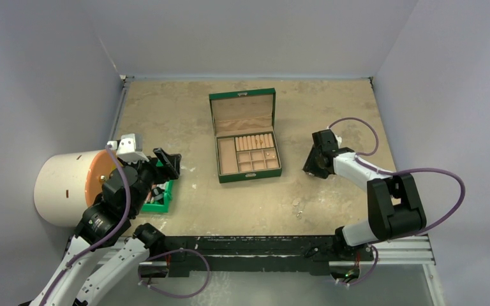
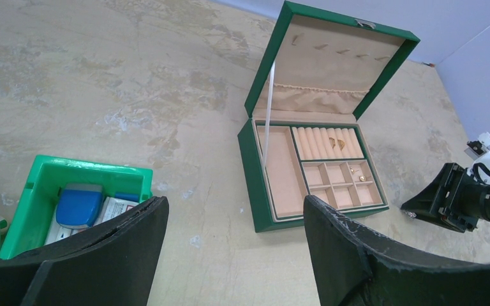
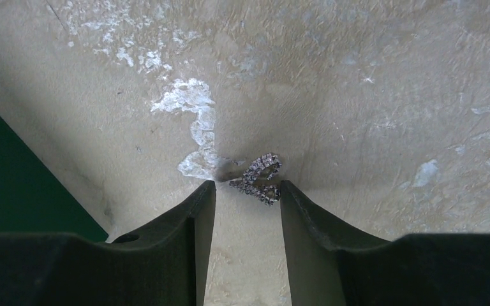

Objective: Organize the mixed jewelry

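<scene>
A short silver chain (image 3: 258, 178) lies bunched on the table, just past and between my right gripper's (image 3: 247, 186) open fingertips, close to the right one. In the top view that gripper (image 1: 312, 167) points down at the table right of the open green box (image 1: 217, 144). The box holds tan cushion rolls (image 2: 326, 143) with a gold ring (image 2: 337, 143) on them, and small gold pieces (image 2: 359, 174) in a right-hand compartment. My left gripper (image 2: 236, 210) is open and empty, held above the table (image 1: 166, 162) left of the box.
A small green plastic bin (image 2: 44, 185) with blue and white items sits at the left, under my left arm. A large white cylinder (image 1: 67, 186) with an orange end lies at the far left. Grey walls enclose the table on three sides.
</scene>
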Controlling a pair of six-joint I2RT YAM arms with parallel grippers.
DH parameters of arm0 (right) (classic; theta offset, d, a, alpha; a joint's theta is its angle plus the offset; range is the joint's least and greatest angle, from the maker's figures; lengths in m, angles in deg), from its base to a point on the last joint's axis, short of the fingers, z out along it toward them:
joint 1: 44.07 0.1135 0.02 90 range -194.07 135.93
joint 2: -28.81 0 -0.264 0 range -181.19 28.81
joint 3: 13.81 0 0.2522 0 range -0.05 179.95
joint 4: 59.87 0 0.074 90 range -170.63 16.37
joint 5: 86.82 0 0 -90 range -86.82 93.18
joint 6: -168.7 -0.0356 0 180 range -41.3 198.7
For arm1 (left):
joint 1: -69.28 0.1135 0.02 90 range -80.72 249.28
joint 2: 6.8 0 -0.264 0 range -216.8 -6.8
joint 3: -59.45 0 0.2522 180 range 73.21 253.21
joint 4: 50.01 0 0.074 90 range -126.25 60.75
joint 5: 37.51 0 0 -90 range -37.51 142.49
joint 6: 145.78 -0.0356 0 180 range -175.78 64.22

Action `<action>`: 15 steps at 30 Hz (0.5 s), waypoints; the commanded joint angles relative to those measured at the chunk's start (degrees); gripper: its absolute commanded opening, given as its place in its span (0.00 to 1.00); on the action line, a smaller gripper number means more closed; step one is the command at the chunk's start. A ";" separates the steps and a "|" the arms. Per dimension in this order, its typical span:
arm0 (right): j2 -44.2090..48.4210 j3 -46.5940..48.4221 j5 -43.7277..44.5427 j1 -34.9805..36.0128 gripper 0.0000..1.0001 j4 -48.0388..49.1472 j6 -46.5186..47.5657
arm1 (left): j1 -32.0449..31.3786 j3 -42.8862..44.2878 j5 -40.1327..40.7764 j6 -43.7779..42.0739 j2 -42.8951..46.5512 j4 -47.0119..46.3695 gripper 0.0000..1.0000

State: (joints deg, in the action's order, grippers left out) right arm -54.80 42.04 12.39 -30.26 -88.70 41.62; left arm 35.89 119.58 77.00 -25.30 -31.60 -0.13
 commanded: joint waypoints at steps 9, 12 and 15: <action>0.73 -0.81 -3.44 -0.22 0.31 1.28 0.98 | 0.36 0.12 0.89 0.45 0.11 -1.84 0.77; 0.65 -0.80 -5.16 -0.16 0.27 2.10 1.92 | 0.36 0.12 0.80 0.44 0.19 -1.91 0.77; 0.82 -0.94 -5.79 -0.13 0.21 2.46 1.77 | 0.34 0.12 0.80 0.42 0.36 -1.91 0.77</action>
State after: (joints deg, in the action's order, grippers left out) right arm -54.80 41.62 8.33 -30.26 -87.43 42.47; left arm 35.89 119.58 77.00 -25.27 -31.60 -0.13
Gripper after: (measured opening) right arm 0.246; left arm 0.772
